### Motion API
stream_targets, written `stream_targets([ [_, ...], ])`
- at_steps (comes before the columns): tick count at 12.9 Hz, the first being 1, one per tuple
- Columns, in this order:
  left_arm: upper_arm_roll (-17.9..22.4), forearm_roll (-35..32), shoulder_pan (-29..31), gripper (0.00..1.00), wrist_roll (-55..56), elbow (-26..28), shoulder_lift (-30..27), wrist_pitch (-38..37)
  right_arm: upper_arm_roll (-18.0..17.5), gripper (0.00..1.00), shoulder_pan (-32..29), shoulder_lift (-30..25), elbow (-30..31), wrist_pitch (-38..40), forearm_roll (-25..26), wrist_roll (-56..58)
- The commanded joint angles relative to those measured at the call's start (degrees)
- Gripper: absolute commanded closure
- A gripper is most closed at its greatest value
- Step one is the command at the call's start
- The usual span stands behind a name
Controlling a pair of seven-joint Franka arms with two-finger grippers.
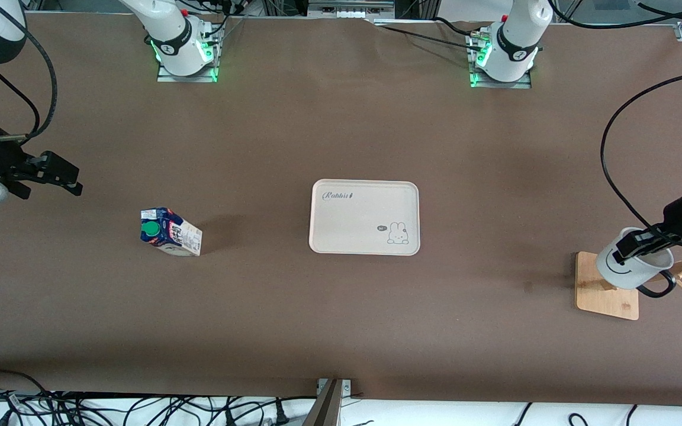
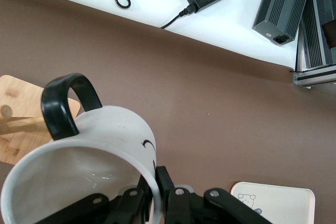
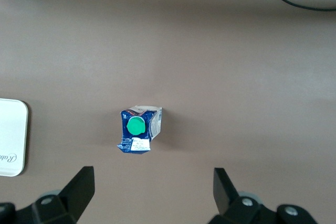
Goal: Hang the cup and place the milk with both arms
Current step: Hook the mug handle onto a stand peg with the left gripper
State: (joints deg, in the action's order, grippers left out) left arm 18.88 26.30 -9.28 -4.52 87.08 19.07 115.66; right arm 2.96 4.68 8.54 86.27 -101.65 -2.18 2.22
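The left hand [image 1: 637, 244] grips the rim of the cup [image 1: 634, 266], holding it tilted over the wooden rack [image 1: 607, 293] at the left arm's end of the bench [image 1: 341, 319]. The right hand [image 1: 60, 173], fingers spread wide, hangs above the bench near the milk [image 1: 170, 231], which stands on the bench toward the right arm's end, well apart from the tray [image 1: 364, 217].

A cream tray [image 1: 364, 216] with a rabbit drawing sits mid-table on the brown table [image 1: 341, 307], and a wooden rack [image 1: 607, 294] stands well apart at the left arm's end.
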Motion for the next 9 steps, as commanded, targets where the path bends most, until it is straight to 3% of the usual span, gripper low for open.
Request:
stream_targets([
  [1, 2.12, 1.03, 0.05, 1.00, -2.42, -1.13, 0.44, -2.89, -0.06, 0.00, 0.06, -0.28, 0.12, 0.05, 0.34, -0.11],
  [9, 3.62, 1.47, 0.75, 1.00, -7.58, -2.01, 0.80, -3.42, -0.06, 0.00, 0.06, -0.28, 0.12, 0.14, 0.34, -0.11],
])
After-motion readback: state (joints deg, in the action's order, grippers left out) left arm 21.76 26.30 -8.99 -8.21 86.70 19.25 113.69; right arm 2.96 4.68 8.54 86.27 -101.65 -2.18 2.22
